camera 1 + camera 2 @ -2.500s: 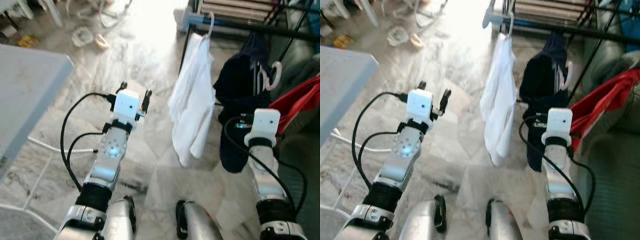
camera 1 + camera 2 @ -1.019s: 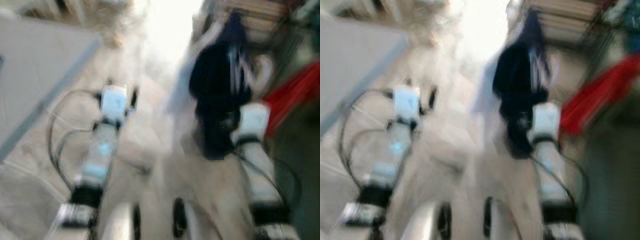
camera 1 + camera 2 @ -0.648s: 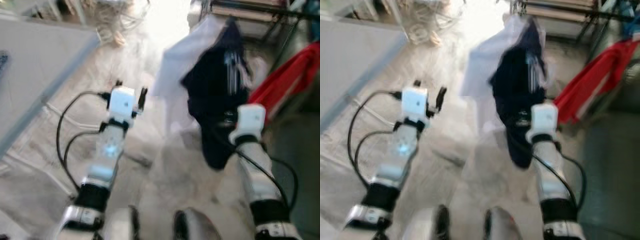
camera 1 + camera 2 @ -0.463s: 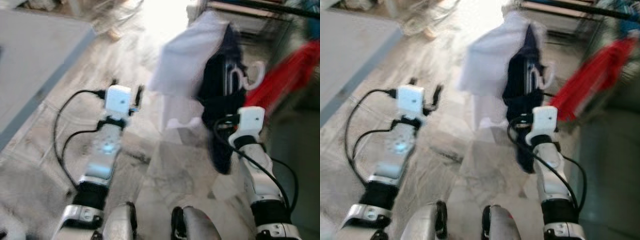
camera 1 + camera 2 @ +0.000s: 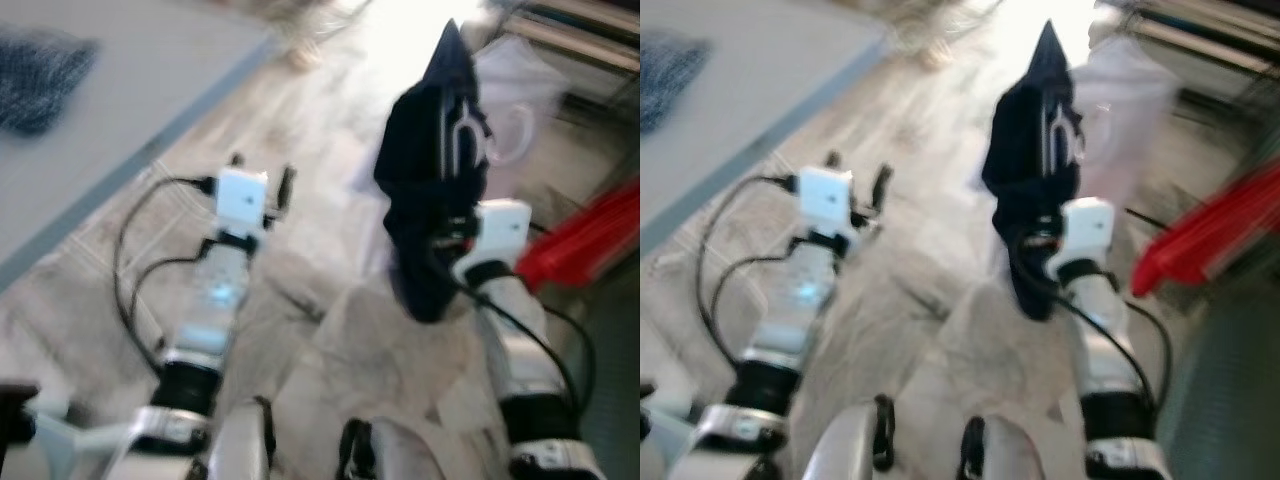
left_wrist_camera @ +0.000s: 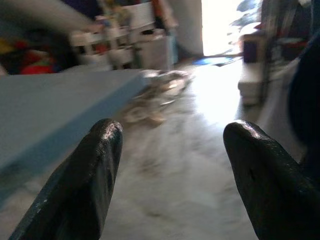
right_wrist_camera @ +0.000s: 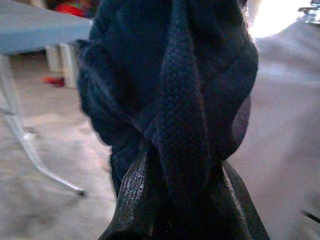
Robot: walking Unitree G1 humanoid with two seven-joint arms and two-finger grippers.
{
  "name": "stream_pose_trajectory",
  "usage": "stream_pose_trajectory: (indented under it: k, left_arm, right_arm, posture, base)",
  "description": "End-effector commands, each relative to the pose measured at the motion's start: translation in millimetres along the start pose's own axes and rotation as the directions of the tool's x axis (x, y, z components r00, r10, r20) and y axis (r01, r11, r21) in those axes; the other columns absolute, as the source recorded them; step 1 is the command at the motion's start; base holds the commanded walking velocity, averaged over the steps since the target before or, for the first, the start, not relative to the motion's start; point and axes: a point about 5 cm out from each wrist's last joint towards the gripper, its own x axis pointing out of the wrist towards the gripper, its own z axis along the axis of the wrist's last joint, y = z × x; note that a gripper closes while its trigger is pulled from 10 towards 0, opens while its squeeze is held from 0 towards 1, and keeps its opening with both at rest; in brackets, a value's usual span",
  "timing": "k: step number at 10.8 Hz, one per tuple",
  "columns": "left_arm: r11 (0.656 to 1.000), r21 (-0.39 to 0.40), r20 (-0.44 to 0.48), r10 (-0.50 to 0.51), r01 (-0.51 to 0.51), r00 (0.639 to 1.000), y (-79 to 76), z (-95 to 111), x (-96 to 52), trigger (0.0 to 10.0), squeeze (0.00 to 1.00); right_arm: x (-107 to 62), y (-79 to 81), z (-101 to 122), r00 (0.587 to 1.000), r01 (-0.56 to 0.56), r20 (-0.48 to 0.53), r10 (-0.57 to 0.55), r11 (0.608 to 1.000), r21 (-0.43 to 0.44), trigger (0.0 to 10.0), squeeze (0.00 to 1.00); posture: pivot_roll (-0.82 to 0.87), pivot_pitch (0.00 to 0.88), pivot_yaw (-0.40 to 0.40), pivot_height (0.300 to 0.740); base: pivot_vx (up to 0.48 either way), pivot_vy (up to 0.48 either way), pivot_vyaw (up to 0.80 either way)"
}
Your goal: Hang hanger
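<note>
A dark navy knitted garment (image 5: 430, 200) hangs on a white hanger whose hook (image 5: 508, 132) sticks out at its right side. My right gripper (image 7: 185, 210) is shut on a fold of this garment, low down; from the head its fingers are hidden behind the white wrist box (image 5: 498, 222). My left gripper (image 5: 262, 175) is held out over the floor to the left of the garment, open, with nothing between its fingers (image 6: 95, 170).
A grey table (image 5: 130, 100) fills the left, with a dark blue cloth (image 5: 40, 65) on it. A white garment (image 5: 525, 80) hangs behind the dark one, a red cloth (image 5: 590, 240) lies at the right, and a rack (image 5: 590, 20) stands at the top right.
The whole view has swung and is blurred, so the table now takes up more of the left. The dark garment stays at my right gripper and now stands in front of the white one.
</note>
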Motion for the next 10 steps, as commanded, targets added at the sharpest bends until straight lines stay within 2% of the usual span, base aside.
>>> stream_pose_trajectory:
  k: [1, 4, 6, 8, 9, 10]
  left_arm:
    - [1.0, -0.006, 0.014, -0.018, 0.018, 1.0, -4.6, 3.5, 0.4, 10.0, 0.0]
    - [0.999, -0.009, 0.011, -0.038, 0.038, 0.999, -8.0, 3.0, 0.3, 10.0, 0.0]
    - [0.999, -0.007, 0.011, -0.048, 0.048, 0.999, -9.6, 3.3, 0.4, 10.0, 0.0]
    - [0.998, -0.006, 0.009, -0.056, 0.056, 0.998, -9.6, 3.3, 0.6, 10.0, 0.0]
    - [0.998, -0.008, 0.007, -0.059, 0.059, 0.998, -10.4, 2.9, 0.6, 10.0, 0.0]
    - [0.998, -0.007, 0.008, -0.061, 0.061, 0.998, -11.4, 3.0, 0.7, 10.0, 0.0]
  right_arm:
    - [5.0, -6.4, 19.9, 0.996, -0.005, 0.084, 0.006, 1.0, -0.011, 10.0, 0.0]
    - [9.6, -9.0, 31.1, 0.991, -0.095, 0.096, 0.096, 0.995, -0.021, 10.0, 0.0]
    - [9.6, -1.3, 36.2, 0.974, -0.208, 0.096, 0.207, 0.978, 0.003, 10.0, 0.0]
    - [7.0, 7.4, 49.6, 0.935, -0.345, 0.105, 0.339, 0.937, 0.05, 10.0, 0.0]
    - [4.3, 11.3, 55.4, 0.904, -0.421, 0.1, 0.415, 0.906, 0.045, 10.0, 0.0]
    - [-0.1, 16.4, 64.2, 0.85, -0.524, 0.086, 0.519, 0.85, 0.058, 10.0, 0.0]
  posture:
    - [-0.1, 0.185, 0.002, 0.74]
    - [-0.1, 0.185, 0.002, 0.74]
    - [-0.1, 0.188, 0.0, 0.74]
    - [-0.1, 0.191, 0.002, 0.74]
    - [-0.1, 0.191, 0.002, 0.74]
    - [-0.1, 0.191, 0.002, 0.74]
  base:
    - [0.0, 0.0, 0.79]
    - [0.0, 0.0, 0.79]
    - [0.0, 0.0, 0.79]
    - [0.0, 0.0, 0.79]
    - [0.0, 0.0, 0.79]
    - [0.0, 0.0, 0.0]
